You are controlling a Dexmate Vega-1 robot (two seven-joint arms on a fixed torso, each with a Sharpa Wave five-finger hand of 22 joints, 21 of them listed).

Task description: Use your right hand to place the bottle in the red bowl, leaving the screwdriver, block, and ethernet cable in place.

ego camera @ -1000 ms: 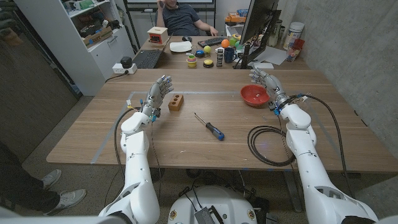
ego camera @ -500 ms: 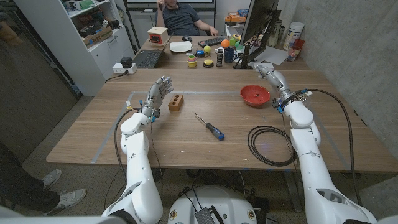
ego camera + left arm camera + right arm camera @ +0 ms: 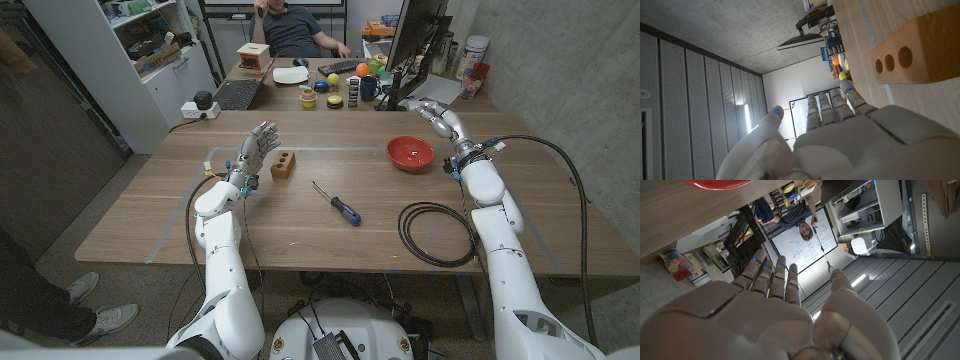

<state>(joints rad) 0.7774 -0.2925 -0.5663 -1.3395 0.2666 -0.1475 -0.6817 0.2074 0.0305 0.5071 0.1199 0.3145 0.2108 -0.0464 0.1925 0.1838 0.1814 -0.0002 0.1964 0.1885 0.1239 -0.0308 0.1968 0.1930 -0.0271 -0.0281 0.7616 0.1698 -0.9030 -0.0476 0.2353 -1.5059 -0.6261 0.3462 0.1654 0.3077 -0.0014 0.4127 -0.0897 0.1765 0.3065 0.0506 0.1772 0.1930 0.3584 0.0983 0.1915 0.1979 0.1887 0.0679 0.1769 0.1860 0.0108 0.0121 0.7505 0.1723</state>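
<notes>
The left hand [image 3: 256, 148] is held raised and empty at the left, fingers apart, just left of the wooden block [image 3: 284, 165]. The screwdriver [image 3: 336, 204] lies mid-bench and the coiled ethernet cable [image 3: 437, 234] near right; none of these has been shifted. The red bowl [image 3: 410, 153] sits far right, with nothing seen in it. Over the last second the right hand [image 3: 436, 113] has been carried from above the bowl to beyond its far right rim, fingers extended and empty. No bottle can be made out on the bench, so the placing is judged not yet begun.
</notes>
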